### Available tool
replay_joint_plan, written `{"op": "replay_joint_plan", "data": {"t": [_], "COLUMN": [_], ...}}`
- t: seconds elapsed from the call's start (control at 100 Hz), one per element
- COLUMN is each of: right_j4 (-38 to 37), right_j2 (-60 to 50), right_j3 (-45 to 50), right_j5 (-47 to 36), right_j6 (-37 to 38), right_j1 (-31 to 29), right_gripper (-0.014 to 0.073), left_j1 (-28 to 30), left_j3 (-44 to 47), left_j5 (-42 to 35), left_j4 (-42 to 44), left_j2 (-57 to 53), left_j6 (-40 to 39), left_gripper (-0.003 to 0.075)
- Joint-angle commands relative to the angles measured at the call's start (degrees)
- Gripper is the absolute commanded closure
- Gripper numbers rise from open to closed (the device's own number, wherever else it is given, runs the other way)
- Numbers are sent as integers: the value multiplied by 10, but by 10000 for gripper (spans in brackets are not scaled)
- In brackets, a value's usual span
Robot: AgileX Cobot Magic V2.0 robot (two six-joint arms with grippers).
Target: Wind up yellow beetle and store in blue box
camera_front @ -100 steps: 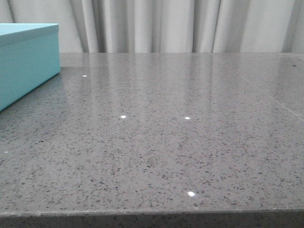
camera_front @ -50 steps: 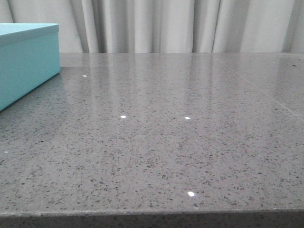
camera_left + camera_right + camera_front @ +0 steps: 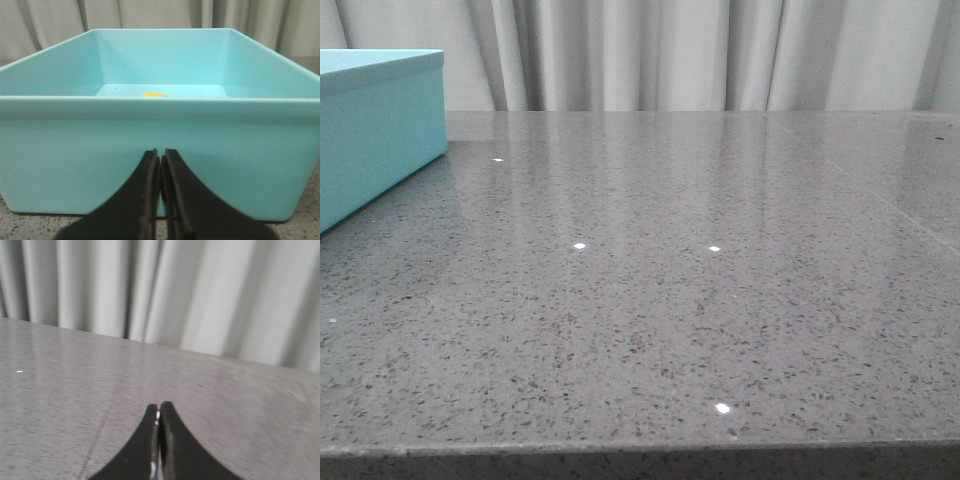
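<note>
The blue box (image 3: pixel 375 130) stands at the far left of the grey table in the front view. In the left wrist view the open blue box (image 3: pixel 160 135) fills the frame, and a small yellow sliver, the roof of the yellow beetle (image 3: pixel 153 94), shows inside it just above the near rim. My left gripper (image 3: pixel 160 154) is shut and empty, low in front of the box's near wall. My right gripper (image 3: pixel 159 407) is shut and empty above bare table. Neither gripper shows in the front view.
The grey speckled tabletop (image 3: pixel 670 280) stretches across the front view, its front edge at the bottom. Pale curtains (image 3: pixel 700 50) hang behind the table and also show in the right wrist view (image 3: pixel 175 290).
</note>
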Motion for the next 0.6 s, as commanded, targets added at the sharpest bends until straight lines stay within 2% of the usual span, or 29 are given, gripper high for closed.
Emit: {"op": "replay_joint_plan", "data": {"t": [0.0, 0.1, 0.22, 0.32, 0.59], "right_j4": [-29, 20, 86, 152, 385], "right_j2": [5, 5, 5, 0, -62], "right_j3": [-7, -7, -7, -7, -7], "right_j5": [-52, -52, -57, -82, -166], "right_j6": [0, -9, -65, -138, -364], "right_j1": [-7, -31, -75, -113, -207], "right_gripper": [708, 708, 708, 708, 708], "left_j1": [-3, -3, -3, -3, -3], "left_j3": [4, 4, 4, 4, 4], "left_j5": [-48, -48, -48, -48, -48], "left_j4": [-6, -6, -6, -6, -6], "left_j2": [-19, -19, -19, -19, -19], "left_j6": [-6, -6, -6, -6, -6], "left_gripper": [740, 740, 740, 740, 740]}}
